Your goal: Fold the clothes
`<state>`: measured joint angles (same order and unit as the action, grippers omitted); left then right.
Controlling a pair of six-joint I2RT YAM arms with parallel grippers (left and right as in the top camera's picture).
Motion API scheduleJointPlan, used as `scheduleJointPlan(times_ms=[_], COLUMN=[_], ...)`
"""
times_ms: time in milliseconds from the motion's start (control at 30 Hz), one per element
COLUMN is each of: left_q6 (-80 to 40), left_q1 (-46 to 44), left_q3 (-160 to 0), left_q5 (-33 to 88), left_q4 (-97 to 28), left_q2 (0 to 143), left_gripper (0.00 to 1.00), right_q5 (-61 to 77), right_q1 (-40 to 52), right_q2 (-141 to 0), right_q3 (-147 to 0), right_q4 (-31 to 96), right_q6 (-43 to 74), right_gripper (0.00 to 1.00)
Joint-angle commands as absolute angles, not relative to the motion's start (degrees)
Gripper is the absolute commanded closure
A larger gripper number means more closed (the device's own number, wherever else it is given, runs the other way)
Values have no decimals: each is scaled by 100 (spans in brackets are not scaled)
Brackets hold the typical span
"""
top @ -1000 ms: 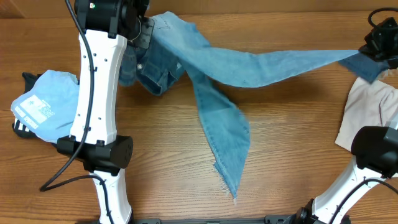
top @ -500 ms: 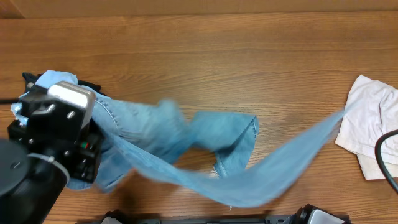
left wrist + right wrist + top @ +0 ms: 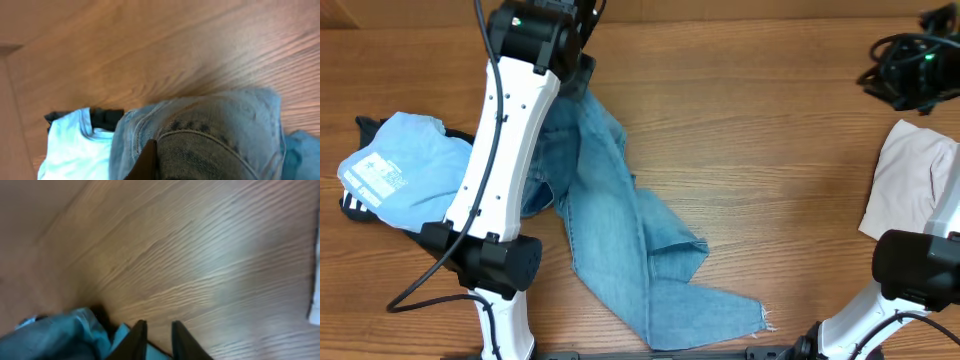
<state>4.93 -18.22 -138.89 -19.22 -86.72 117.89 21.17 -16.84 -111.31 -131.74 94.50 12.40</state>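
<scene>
Wood table [image 3: 770, 150], one jeans [image 3: 610, 230], one blue shirt [image 3: 395, 170]

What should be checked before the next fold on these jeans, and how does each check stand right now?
1. Grip of the left fingers on the waist end of the jeans: ok, closed on the denim.
2. The right fingers free of cloth: ok, parted with bare wood between them.
3. Jeans lying flat: not ok, the legs overlap and the cloth is folded over on itself.
4. Jeans clear of the blue shirt: cannot tell, the left arm hides where they meet.
5. Jeans clear of the cream garment: ok, well apart.
</scene>
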Motion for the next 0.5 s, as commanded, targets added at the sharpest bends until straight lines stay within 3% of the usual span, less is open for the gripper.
scheduleJointPlan(times_ms=[0, 167, 267, 333, 467], left_q6=[602, 322, 622, 1100, 1330], left_q1=[-1780, -1769, -1568, -1566, -1380], left_q3=[-14582, -16007, -16446, -16446, -16424], left_q5=[-1874, -2596, -2582, -2733, -3148], left_q4=[-8619, -8224, -7183, -6716, -5896], left_q2=[11343, 11120, 10652, 10523, 10547], left_gripper=[96, 96, 96, 96, 96], right_q5=[2196, 2370, 3385, 3485, 3319], right_q1=[-1361, -670, -183, 311, 1551], right_q2=[-11098, -11098, -11098, -11098, -11100], right_q3=[-13141, -13141, -13141, -13141, -13078], right_q4=[9456, 9491, 9557, 9706, 9607], right_q6=[843, 257, -650, -1033, -1238], right_gripper=[78, 71, 60, 50, 39])
